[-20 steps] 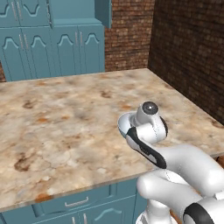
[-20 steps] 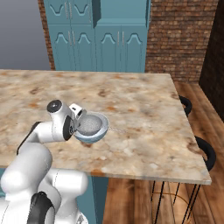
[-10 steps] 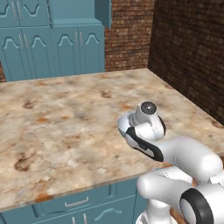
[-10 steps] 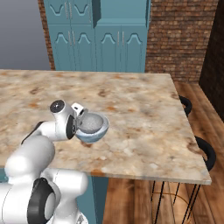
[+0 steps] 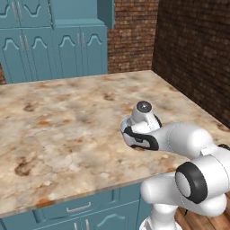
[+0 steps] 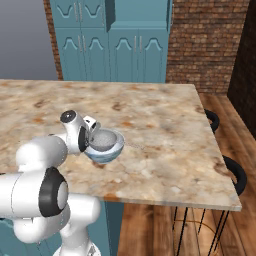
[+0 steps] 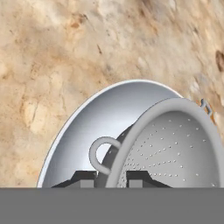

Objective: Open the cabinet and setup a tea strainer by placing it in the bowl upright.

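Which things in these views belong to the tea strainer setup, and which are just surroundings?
Part of the job:
- tea strainer, sitting inside the bowl
- bowl, on the counter
- gripper, fingers either side of the strainer's rim
- cabinet, behind the counter

Just surroundings:
- marble counter
- brick wall
- black stools
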Robot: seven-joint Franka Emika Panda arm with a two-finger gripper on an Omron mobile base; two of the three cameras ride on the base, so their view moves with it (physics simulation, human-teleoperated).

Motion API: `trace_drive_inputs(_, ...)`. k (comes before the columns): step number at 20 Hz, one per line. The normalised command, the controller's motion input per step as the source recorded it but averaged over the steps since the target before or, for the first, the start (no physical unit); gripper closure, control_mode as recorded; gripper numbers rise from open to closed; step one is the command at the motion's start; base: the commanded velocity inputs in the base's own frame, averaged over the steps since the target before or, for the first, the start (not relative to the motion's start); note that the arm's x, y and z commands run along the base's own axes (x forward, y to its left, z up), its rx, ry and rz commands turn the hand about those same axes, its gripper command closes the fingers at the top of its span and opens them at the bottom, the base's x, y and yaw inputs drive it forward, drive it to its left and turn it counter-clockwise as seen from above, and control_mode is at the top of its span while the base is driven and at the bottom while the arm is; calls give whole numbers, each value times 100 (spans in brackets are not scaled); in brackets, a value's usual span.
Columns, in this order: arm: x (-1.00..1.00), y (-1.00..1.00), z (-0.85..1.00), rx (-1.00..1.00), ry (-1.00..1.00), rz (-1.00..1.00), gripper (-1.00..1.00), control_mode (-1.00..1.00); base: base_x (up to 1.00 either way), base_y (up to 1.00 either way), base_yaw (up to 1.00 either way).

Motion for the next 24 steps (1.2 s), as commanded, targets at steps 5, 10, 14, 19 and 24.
trace_drive_inputs(5,15,0,-27,-3,3,0,100,-100,0,0,0)
trace_drive_inputs(10,9,0,-33,-2,0,0,100,-100,0,0,0)
trace_drive_inputs(14,3,1,-24,-2,0,0,100,-100,0,0,0)
trace_drive_inputs(19,0,8,0,0,0,0,-100,-100,0,0,0)
trace_drive_inputs(24,0,8,0,0,0,0,-100,-100,0,0,0)
